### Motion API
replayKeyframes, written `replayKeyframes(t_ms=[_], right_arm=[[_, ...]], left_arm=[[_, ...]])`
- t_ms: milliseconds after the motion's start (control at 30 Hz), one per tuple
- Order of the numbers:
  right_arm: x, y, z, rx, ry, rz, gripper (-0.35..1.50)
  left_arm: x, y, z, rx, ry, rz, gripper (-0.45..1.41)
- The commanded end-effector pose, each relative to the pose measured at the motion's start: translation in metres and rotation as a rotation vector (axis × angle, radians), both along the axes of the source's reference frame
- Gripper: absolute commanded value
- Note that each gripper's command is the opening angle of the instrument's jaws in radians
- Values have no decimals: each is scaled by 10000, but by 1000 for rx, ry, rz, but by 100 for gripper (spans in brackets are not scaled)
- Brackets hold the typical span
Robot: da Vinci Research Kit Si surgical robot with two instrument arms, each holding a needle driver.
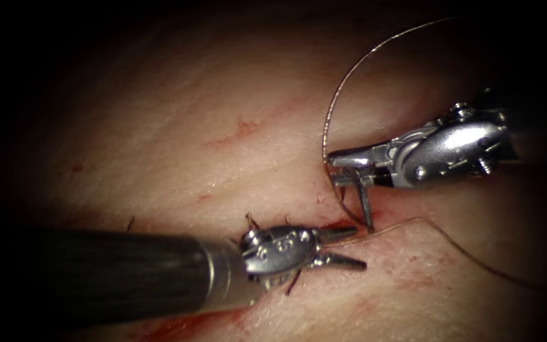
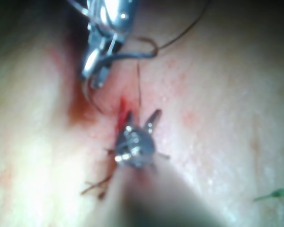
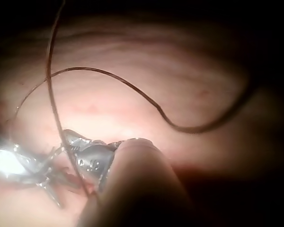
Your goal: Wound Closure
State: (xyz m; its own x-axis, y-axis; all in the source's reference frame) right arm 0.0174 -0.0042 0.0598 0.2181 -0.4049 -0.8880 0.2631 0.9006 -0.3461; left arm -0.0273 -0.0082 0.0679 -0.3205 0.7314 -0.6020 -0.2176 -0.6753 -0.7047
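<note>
The cut (image 1: pixel 343 223) in the tissue (image 1: pixel 178 126) runs between the two tools, with red fluid at its edges. My right tool (image 1: pixel 351 190) comes in from the right with its jaws nearly closed and both about level. The thin curved needle (image 1: pixel 334 182) lies between those jaws, and its lower end reaches the tissue beside the cut; I cannot tell whether it is in. Thread (image 1: pixel 349 76) arcs up from the needle to the upper right. My left tool (image 1: pixel 357 247) rests at the cut, open and holding nothing. In the left wrist view the needle (image 2: pixel 91 100) sticks out to the right from the right tool's jaws.
A second strand of thread (image 1: pixel 451 244) leaves the cut and trails across the tissue to the right. Short cut thread ends (image 1: pixel 292 283) stick up around the left tool's wrist. Red fluid (image 1: pixel 178 326) smears the tissue under the left shaft. Thread loops (image 3: pixel 132 90) hang over the tissue.
</note>
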Motion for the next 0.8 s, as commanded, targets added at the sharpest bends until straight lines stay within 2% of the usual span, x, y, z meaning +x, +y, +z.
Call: replayKeyframes(t_ms=[33, 333, 800], right_arm=[[6, -1, 6, 2, 5, 2, -35], [7, 0, 6, 1, 25, 11, -35], [9, -14, 15, -8, 57, -19, -35]], left_arm=[[-7, -10, 10, 3, 7, 2, 42], [-12, -43, 31, 30, 22, 20, 37], [0, -59, 33, 33, 17, 34, 37]])
